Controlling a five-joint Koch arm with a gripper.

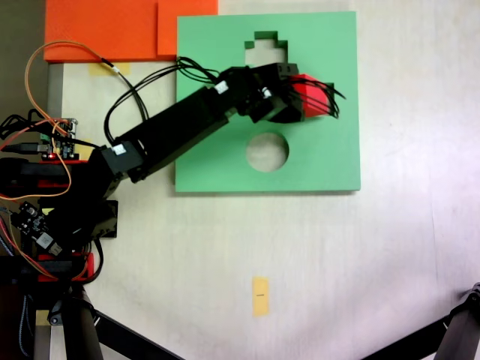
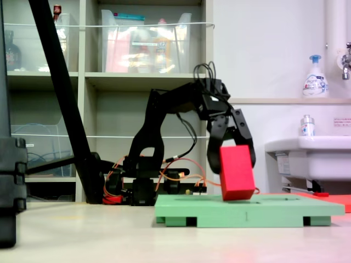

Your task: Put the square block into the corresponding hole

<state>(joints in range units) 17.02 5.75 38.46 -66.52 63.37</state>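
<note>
Above the green board (image 1: 315, 161), one arm (image 1: 180, 124) is reaching across from the left of the top-down fixed view, and its gripper (image 1: 324, 97) is grasping one red block (image 1: 311, 96) between its two jaws. Seen from the low side-on fixed view, the gripper (image 2: 233, 159) is pointing downward and the block (image 2: 237, 172) is hanging slightly tilted, its long axis close to vertical and its lower edge sitting at or just above the board (image 2: 247, 211); whether it is touching cannot be told. Two cut-outs are showing clearly in the top-down view: one stepped, cross-like opening (image 1: 265, 51) near the far edge and one round hole (image 1: 267, 151) nearer the camera's bottom. Only a corner of a square hole is visible; the gripper and block are covering the area between the other two. One yellow strip (image 1: 260, 295) is lying on the table (image 1: 360, 262), well apart from the board. Two orange sheets (image 1: 112, 30) are lying at the upper left. One pump bottle (image 2: 314, 76) is standing on a ledge above a sink (image 2: 307, 156); its label is too small to read.
</note>
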